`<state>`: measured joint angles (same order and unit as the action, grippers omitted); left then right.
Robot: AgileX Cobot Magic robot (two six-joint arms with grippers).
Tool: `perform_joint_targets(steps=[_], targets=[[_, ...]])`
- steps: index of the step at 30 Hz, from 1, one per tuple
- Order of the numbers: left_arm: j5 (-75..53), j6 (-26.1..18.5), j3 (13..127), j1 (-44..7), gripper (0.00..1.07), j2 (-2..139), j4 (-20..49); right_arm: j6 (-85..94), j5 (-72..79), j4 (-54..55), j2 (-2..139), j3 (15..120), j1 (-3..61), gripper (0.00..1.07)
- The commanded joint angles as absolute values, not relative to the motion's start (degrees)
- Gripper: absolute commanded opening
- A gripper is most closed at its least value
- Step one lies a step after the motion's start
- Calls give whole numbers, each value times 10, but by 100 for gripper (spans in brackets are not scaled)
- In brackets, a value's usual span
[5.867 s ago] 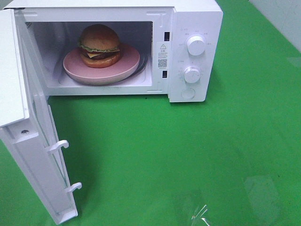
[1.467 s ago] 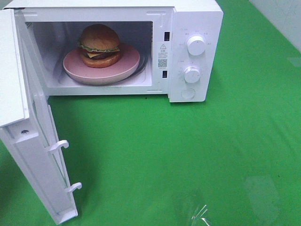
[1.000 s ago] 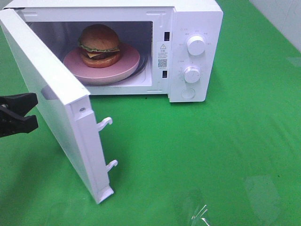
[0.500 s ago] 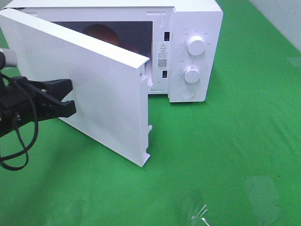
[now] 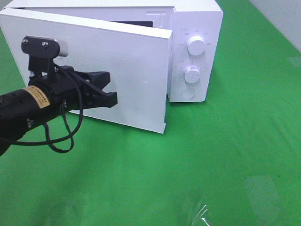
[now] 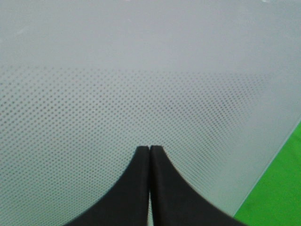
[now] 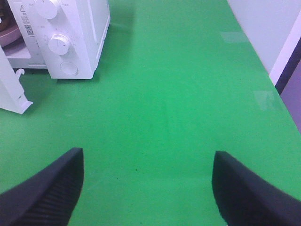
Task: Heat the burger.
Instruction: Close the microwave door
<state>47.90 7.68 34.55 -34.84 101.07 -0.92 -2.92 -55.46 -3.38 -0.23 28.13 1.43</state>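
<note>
**Mia:** From up high, what is the left gripper (image 5: 112, 89) doing?

**Ben:** Its black jaws are squeezed together, and they hold nothing. The tip presses on the white door (image 5: 136, 61) of the microwave (image 5: 193, 23). The door is almost shut. There is a small gap on the side near the knobs (image 5: 196, 45).

**Mia:** Where is the burger?

**Ben:** I can't see it. The door hides the inside. I think it sits in there.

**Mia:** And the left wrist view?

**Ben:** Just two fingers tight together, right up against the dotted door.

**Mia:** The right wrist view?

**Ben:** The right gripper (image 7: 148, 160) hangs wide open and empty over the green table (image 7: 188, 94), well apart from the microwave. The door's edge sticks out, and its hooks (image 7: 19, 71) are not in.

**Mia:** How do we do this well?

**Ben:** Push gently and straight, near the free edge, until the hooks click in. Don't shove the whole microwave back.
</note>
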Motion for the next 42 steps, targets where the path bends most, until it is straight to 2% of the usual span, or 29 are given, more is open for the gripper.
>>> perform_joint_targets(steps=[1, 3, 22, 27, 30, 38, 42], targets=[[453, 74, 375, -355, 0, 1018, 3, -34, -549, -33, -18, 281, 14, 76], [415, 74, 425, -356, 0, 1035, 4, -34, -549, -33, -18, 281, 14, 76], [335, 69, 603, -356, 0, 1119, 13, -34, -549, -33, -18, 281, 14, 76], [313, 33, 651, -356, 0, 1143, 35, -34, -549, -33, -18, 281, 14, 76], [307, -8, 678, -350, 0, 1157, 74, -34, -549, -33, -18, 281, 14, 76], [283, -11, 682, -343, 0, 1156, 91, -34, -549, -33, -18, 281, 14, 76], [213, -12, 682, -359, 0, 1143, 83, -34, -549, -33, -18, 281, 14, 76]])
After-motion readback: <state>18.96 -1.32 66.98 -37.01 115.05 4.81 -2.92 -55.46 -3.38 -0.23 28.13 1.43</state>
